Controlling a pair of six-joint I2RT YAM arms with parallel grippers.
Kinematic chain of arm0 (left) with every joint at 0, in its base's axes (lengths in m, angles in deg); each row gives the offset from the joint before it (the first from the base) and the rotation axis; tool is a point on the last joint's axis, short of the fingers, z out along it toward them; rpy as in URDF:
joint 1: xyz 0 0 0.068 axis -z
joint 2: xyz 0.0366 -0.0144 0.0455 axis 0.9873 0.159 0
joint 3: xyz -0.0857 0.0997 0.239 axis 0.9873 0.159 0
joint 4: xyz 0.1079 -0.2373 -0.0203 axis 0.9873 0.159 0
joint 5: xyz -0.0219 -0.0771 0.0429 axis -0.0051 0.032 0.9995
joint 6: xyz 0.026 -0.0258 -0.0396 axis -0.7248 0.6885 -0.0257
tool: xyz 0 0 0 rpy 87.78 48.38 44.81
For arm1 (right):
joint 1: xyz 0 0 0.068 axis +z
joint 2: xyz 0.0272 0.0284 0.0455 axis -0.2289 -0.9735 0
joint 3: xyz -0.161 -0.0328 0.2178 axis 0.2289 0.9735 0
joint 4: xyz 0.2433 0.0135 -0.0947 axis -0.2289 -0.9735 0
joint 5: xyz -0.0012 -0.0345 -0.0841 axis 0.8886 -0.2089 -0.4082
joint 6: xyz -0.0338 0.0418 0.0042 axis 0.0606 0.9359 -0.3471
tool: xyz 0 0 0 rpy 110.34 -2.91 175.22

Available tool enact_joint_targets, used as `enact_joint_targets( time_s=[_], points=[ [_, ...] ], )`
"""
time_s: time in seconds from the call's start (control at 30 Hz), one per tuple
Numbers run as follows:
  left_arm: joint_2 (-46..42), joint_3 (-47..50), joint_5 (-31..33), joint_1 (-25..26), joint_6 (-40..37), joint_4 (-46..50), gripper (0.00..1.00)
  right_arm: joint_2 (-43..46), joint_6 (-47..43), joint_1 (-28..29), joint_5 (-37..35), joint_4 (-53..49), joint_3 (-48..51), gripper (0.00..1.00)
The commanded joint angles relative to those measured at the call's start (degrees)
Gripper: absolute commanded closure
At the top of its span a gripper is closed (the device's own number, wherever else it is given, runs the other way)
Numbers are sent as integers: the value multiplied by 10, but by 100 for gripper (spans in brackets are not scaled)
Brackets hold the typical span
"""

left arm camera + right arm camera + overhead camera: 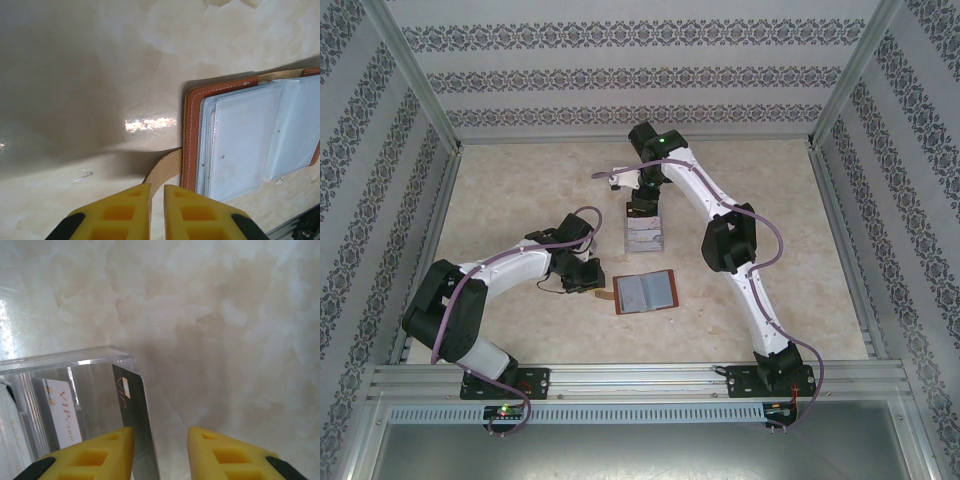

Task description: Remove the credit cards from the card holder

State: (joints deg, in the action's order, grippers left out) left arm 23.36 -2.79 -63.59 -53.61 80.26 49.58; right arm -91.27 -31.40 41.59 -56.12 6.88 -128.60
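Inspecting the overhead view finds the card holder (645, 292) lying open and flat near the middle of the counter (520, 190), pockets up. The left hand (592, 280) sits at its 9 o'clock. In the wrist view its fingers (120, 212) stand almost together, and the strap tab (165, 169) runs into the narrow gap, so it is judged to be pinching the tab.

A clear slotted tray (644, 236) stands at the holder's 12 o'clock, with the right hand (642, 207) just beyond it on the same line. That hand's fingers are parted. A grey card (136, 410) stands upright against one finger at the tray's corner; whether it sits in a slot cannot be told. A white card (62, 415) stands inside the tray.

Handling, as judged: the credit cards are light, thin, stiff and slick, and are best pinched across both faces at an exposed edge. The pockets are soft clear film and may cling. The holder is light and would likely slide, so anchoring it by the tab is sound. Whether any cards remain in the pockets cannot be told.

The counter is pale, marbled and glossy, with glare patches. Patterned striped walls (620, 80) enclose it at 9, 12 and 3 o'clock, and a metal frame (640, 375) runs along 6 o'clock.
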Motion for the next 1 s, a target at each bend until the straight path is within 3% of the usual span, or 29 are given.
enact_joint_targets(
  time_s=[0.0,0.6,0.97],
  points=[
    [-5,-9,7,-7,1,16,86,33,11,1,-4,7,-12,64],
    [-3,-11,5,-7,1,15,86,39,14,-2,-52,51,21,59],
    [-2,-12,4,-7,-1,17,86,25,13,-2,-36,38,34,58]
  ],
)
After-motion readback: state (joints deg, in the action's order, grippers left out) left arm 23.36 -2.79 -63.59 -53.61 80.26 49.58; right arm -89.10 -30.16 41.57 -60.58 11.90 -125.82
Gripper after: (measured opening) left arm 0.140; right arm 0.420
